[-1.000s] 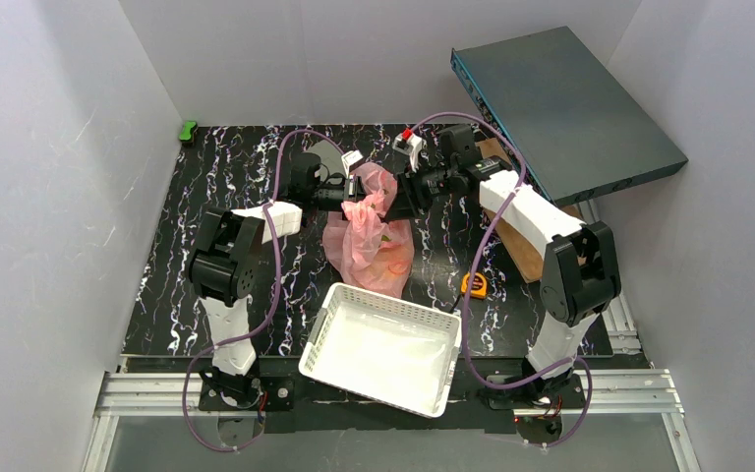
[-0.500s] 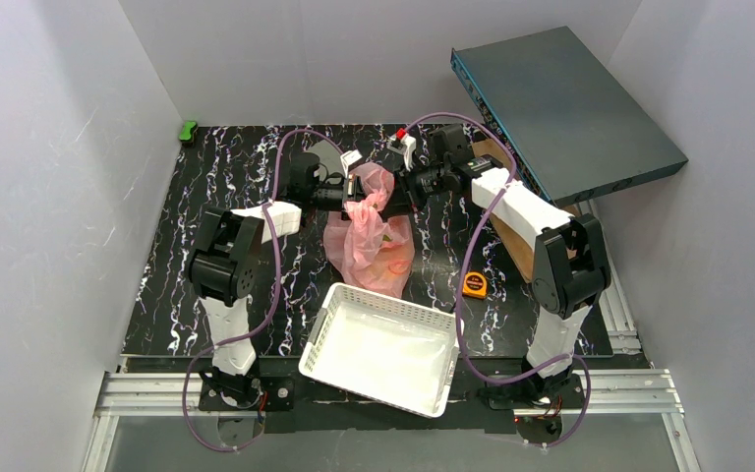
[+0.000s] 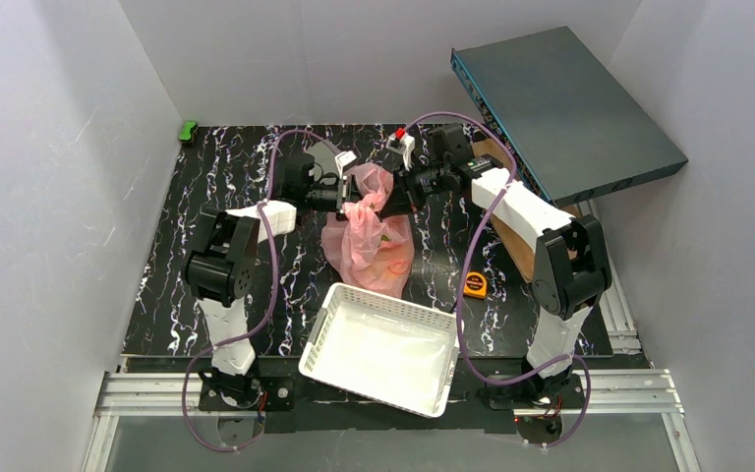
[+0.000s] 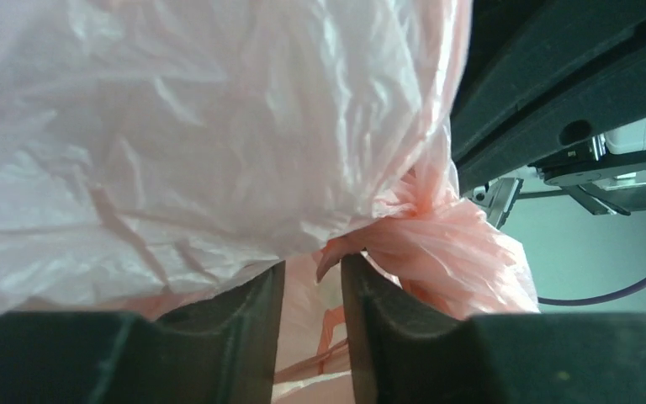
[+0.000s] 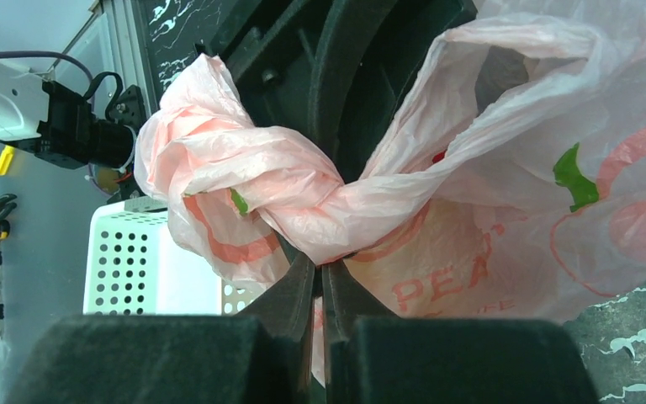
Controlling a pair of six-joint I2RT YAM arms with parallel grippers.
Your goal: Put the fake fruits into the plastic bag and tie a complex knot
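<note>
The pink plastic bag (image 3: 369, 246) lies mid-table, its top gathered between both grippers. Its handle strips twist into a knot (image 3: 372, 203), a tight lump in the right wrist view (image 5: 303, 206). My right gripper (image 3: 394, 194) is shut on the twisted plastic just under the knot (image 5: 320, 265). From the left, my left gripper (image 3: 352, 200) has its jaws narrowly apart round a pink strip end (image 4: 330, 252), with bag film draped over the fingertips (image 4: 256, 299). The fake fruits are hidden inside the bag; only faint coloured patches show through.
A white lattice basket (image 3: 383, 344) sits near the front edge, also visible in the right wrist view (image 5: 126, 269). A yellow-orange tape measure (image 3: 474, 285) lies right of the bag. A dark flat slab (image 3: 565, 98) leans at the back right above a wooden board (image 3: 516, 246).
My right arm shifted only slightly at the knot. The left gripper drew slightly left, and the bag's top shifted left with it.
</note>
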